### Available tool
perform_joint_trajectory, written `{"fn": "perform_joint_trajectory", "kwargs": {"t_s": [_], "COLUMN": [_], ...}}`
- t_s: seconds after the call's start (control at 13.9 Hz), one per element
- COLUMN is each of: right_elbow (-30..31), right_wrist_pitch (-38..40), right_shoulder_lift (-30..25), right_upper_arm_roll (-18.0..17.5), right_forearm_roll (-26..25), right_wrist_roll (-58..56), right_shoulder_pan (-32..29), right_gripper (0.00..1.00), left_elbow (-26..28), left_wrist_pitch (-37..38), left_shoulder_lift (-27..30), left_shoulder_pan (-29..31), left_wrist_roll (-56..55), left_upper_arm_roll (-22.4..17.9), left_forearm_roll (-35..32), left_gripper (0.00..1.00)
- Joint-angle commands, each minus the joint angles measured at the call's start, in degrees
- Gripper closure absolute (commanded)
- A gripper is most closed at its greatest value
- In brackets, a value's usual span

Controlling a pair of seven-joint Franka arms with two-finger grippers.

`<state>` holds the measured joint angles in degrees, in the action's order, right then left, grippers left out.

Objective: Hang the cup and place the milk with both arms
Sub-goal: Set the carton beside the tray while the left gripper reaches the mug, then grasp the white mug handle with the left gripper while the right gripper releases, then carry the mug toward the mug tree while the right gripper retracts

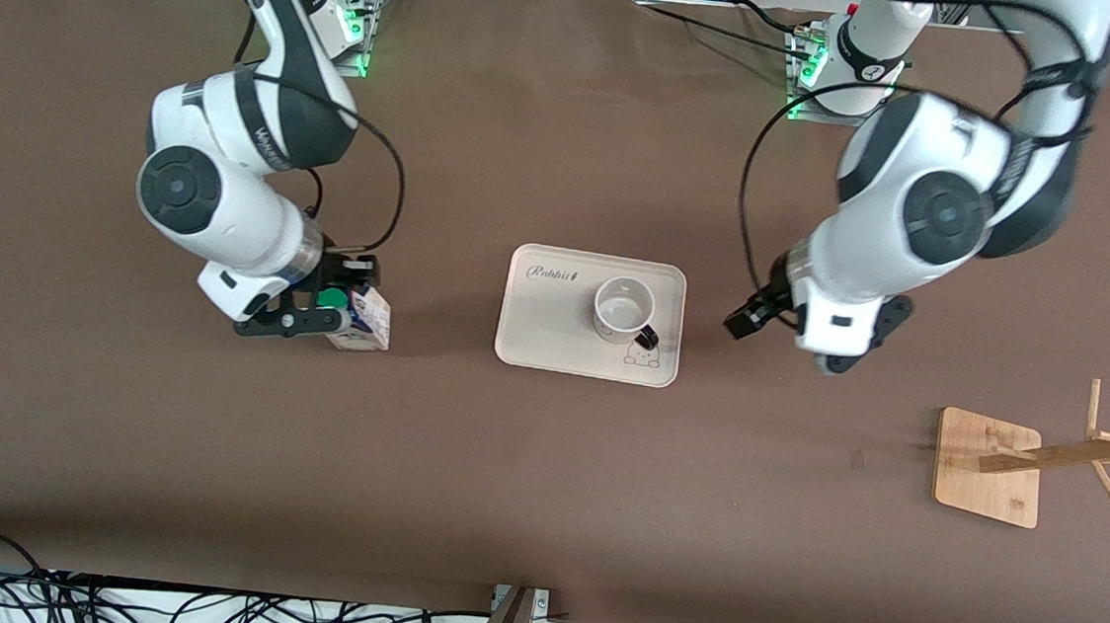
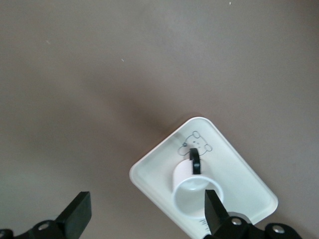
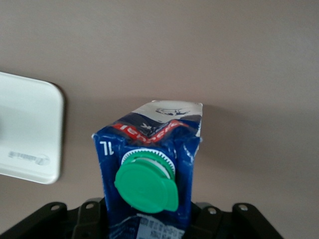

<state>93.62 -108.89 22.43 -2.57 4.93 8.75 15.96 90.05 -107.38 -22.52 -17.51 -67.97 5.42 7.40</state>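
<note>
The milk (image 1: pixel 368 323), a blue and white carton with a green cap (image 3: pixel 147 186), is held above the table toward the right arm's end. My right gripper (image 1: pixel 342 311) holds it, and in the right wrist view (image 3: pixel 148 225) the carton (image 3: pixel 149 144) fills the gap between the jaws. The white cup (image 1: pixel 623 309) stands upright on a white tray (image 1: pixel 543 335), its black handle toward the front camera. My left gripper (image 1: pixel 751 319) hangs open and empty beside the tray, toward the left arm's end. In the left wrist view (image 2: pixel 144 217) the cup (image 2: pixel 192 191) lies by one finger (image 2: pixel 213 211).
A wooden cup rack with a square base (image 1: pixel 987 466) and pegs on a pole (image 1: pixel 1079 454) stands toward the left arm's end, nearer the front camera. The tray also shows in the left wrist view (image 2: pixel 149 174) and the right wrist view (image 3: pixel 25 124).
</note>
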Motion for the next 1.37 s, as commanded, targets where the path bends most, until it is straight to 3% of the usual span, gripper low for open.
{"fn": "perform_joint_trajectory", "kwargs": {"t_s": [0.0, 0.14, 0.36, 0.5, 0.65, 0.86, 1.15, 1.22, 1.29], "right_elbow": [8.40, 12.71, 15.36, 15.63, 15.02, 10.64, 1.94, 0.18, -1.23], "right_wrist_pitch": [-4.47, -8.95, -11.96, -12.75, -12.49, -9.78, -0.56, 1.90, 4.19], "right_shoulder_lift": [-2.91, -3.44, -3.36, -2.92, -3.18, -3.53, -3.97, -4.76, -5.63], "right_upper_arm_roll": [-0.42, -0.42, -0.42, -0.42, -0.42, -0.69, -1.12, -1.13, -1.13], "right_forearm_roll": [1.14, 1.14, 1.14, 1.14, 1.14, 1.05, 0.87, 0.61, 0.17], "right_wrist_roll": [-5.83, -7.77, -7.78, -7.69, -6.99, -6.11, -6.02, -5.93, -5.93], "right_shoulder_pan": [-4.08, -5.49, -5.94, -5.94, -5.94, -5.85, -5.68, -5.59, -5.41], "right_gripper": [0.64, 0.63, 0.57, 0.39, 0.03, 0.00, 0.00, 0.00, 0.00], "left_elbow": [-1.72, -1.98, -1.98, -2.42, -2.86, -4.00, -4.27, -4.18, -4.18], "left_wrist_pitch": [-4.14, -12.81, -15.40, -15.67, -17.77, -18.39, -19.44, -21.19, -22.43], "left_shoulder_lift": [-6.37, -11.47, -14.92, -15.63, -16.41, -17.47, -20.02, -19.94, -20.11], "left_shoulder_pan": [-2.78, -7.24, -10.08, -11.05, -11.31, -12.55, -14.30, -14.31, -14.39], "left_wrist_roll": [-11.69, -23.20, -30.53, -32.39, -33.62, -34.86, -35.04, -35.04, -35.04], "left_upper_arm_roll": [-0.59, -1.11, -1.12, -1.03, -0.94, -1.11, -1.47, -1.38, -1.46], "left_forearm_roll": [-0.28, -0.55, -6.51, -6.00, -6.00, -6.43, -6.61, -6.53, -6.61], "left_gripper": [0.00, 0.00, 0.00, 0.00, 0.00, 0.00, 0.03, 0.39, 0.67]}}
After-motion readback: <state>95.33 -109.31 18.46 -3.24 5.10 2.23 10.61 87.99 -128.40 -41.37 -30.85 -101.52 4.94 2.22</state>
